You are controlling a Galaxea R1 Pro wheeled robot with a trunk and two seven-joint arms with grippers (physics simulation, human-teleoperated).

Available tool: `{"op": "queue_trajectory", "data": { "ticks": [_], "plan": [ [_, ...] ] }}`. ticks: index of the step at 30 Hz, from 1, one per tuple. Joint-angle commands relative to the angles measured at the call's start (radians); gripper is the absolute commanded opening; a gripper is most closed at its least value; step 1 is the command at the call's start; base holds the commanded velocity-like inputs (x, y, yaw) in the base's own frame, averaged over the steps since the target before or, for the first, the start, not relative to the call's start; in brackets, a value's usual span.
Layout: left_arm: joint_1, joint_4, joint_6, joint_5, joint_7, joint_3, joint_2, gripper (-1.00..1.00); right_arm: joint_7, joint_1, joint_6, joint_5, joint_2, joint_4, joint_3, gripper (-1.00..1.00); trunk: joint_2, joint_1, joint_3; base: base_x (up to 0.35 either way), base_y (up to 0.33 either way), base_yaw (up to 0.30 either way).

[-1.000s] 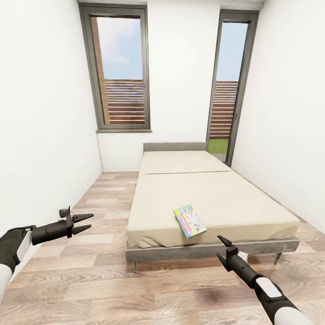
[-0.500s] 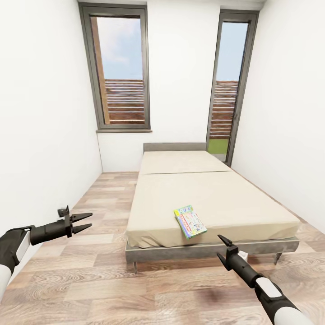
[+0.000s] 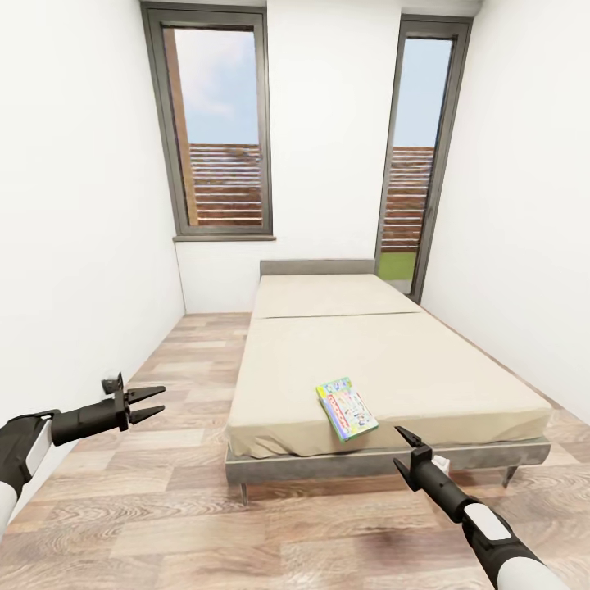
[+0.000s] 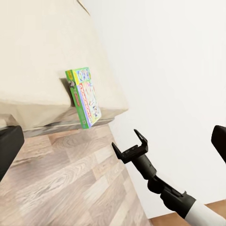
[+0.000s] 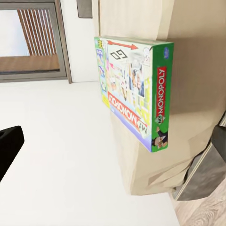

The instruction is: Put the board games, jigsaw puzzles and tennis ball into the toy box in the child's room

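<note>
Compared with a second ago, the whole view has shifted slightly, with the bed drawn a little nearer and the window frames very slightly higher, so the robot's camera has crept forward rather than anything in the room moving; the left arm also sits a touch further left in the head view. Nearest, the right tool (image 3: 407, 449) reaches out over the plank floor (image 3: 164, 508) just short of the bed's foot, its two fingers apart and holding nothing. The left tool (image 3: 147, 399) hangs off to the left over the floor, well apart from the bed (image 3: 393, 360), its fingers also spread and empty. Next comes the board game (image 3: 347, 408), a flat green-edged box lying on the beige mattress close to the foot edge, turned at a slant, with one corner near the lip; the right wrist view shows its printed cover and spine plainly (image 5: 134, 94). Farther back are the grey headboard (image 3: 316, 267) and two tall windows (image 3: 220, 123). The step in hand looks like the approach to pick up this box. To do it well, roll close enough that the right tool reaches without stretching, line the fingers across the box's thin edge, and come in low along the mattress so the box is pinched rather than pushed away.
</note>
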Motion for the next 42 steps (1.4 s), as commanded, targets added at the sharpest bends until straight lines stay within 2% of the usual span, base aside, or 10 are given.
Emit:
{"op": "queue_trajectory", "data": {
  "ticks": [1,16,30,42],
  "plan": [
    [0.0,0.0,0.01,0.001,-0.003,0.0,0.0,1.0,0.0,-0.001,0.007,-0.003,0.0,0.001,-0.004,1.0,0.0,0.0,-0.001,0.013,0.0,0.0],
    [0.0,0.001,0.01,0.001,-0.003,0.0,0.003,1.0,-0.008,-0.001,0.004,-0.002,0.0,0.001,-0.003,1.0,0.0,0.0,-0.001,0.137,0.0,0.0],
    [0.001,0.001,0.012,0.002,-0.025,0.0,0.003,1.0,-0.01,-0.001,0.004,-0.002,0.002,0.001,-0.003,1.0,0.0,0.0,-0.001,0.02,0.0,0.0],
    [0.001,0.001,0.01,0.001,-0.047,0.001,0.003,1.0,-0.011,-0.001,0.004,-0.001,0.002,0.001,-0.003,1.0,-0.084,0.046,-0.039,0.001,0.0,0.0]
  ]
}}
